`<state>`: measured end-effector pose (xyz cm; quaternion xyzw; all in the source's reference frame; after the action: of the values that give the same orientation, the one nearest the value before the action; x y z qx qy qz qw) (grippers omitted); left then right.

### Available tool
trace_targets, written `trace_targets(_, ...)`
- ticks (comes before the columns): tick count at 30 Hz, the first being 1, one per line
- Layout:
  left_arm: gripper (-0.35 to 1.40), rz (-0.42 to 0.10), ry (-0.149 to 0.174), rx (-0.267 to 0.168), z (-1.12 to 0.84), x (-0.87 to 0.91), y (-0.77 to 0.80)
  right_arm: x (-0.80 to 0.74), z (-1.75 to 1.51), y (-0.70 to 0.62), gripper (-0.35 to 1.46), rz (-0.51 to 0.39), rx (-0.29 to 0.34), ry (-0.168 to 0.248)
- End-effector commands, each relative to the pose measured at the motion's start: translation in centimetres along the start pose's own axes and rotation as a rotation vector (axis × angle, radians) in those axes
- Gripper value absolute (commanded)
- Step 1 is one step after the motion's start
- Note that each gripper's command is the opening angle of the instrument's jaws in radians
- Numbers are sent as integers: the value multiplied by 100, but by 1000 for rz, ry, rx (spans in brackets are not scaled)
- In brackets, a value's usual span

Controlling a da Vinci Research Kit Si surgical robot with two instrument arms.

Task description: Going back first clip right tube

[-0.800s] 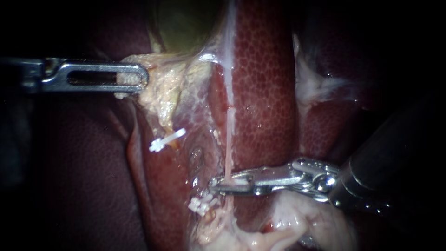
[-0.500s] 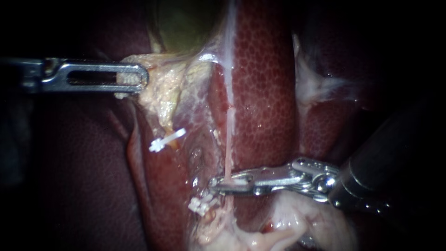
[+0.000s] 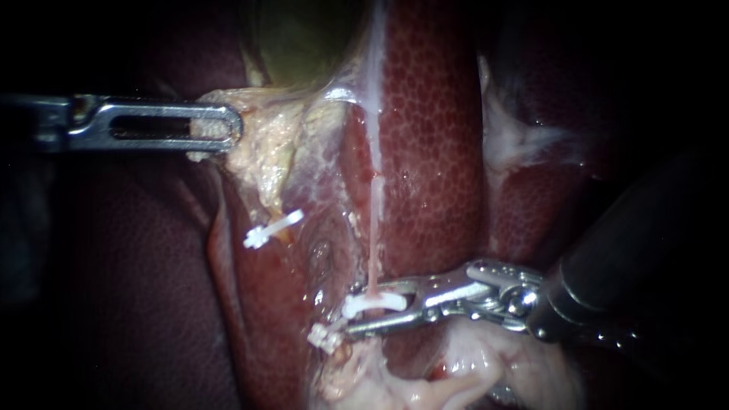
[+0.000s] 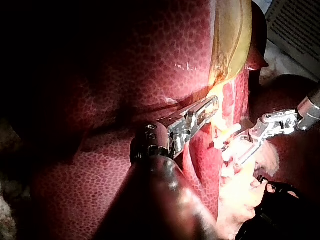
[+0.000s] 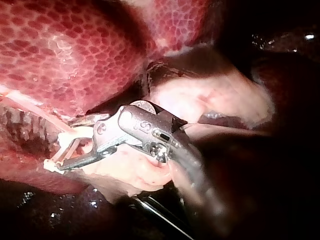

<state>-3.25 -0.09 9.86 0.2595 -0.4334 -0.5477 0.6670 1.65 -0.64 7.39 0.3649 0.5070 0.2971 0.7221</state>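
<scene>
So the right instrument [image 3: 349, 310] comes in from the lower right and its jaws are spread apart now, with a clear gap between them. The white clip [image 3: 372, 304] sits in that gap, wrapped across the right tube [image 3: 374, 228], the thin pinkish one running down the front of the liver [image 3: 433, 152]. From the right wrist view you get the same thing: jaws parted, with the clip on the tube between them rather than pinched. The clip is low on the tube, just above the pale lumpy tissue [image 3: 456, 364] at the bottom. There's another white clip [image 3: 326, 335] just beside the tip of the lower jaw, and a third white clip [image 3: 273, 228] further over to the left, well apart from the other two. The left instrument [image 3: 235, 127] is way up on the left, with its slotted jaws closed on a flap of pale yellowish tissue [image 3: 266, 144] right under the greenish gallbladder [image 3: 304, 38].
</scene>
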Motion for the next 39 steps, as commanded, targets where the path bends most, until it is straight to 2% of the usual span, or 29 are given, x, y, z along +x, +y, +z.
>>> trace_targets(1,-35,0,0,0,0,0,0,4,-4,0,60,-27,-15,9)
trace_targets(10,-35,0,0,0,0,0,0,23,-46,1,60,-120,-27,22)
trace_targets(15,-35,0,-1,0,0,1,0,40,-76,-5,60,-181,-17,24)
trace_targets(19,-35,1,-1,0,1,1,0,59,-97,-18,60,-238,-5,25)
trace_targets(23,-35,1,-1,-1,2,2,0,85,-119,-39,60,-280,4,28)
trace_targets(30,-35,2,-5,-5,6,4,1,123,-154,-68,60,-335,4,47)
trace_targets(34,-35,4,-4,-2,14,8,2,130,-160,-77,60,-360,6,49)
trace_targets(39,-35,13,0,9,36,21,9,128,-158,-78,60,-385,6,49)
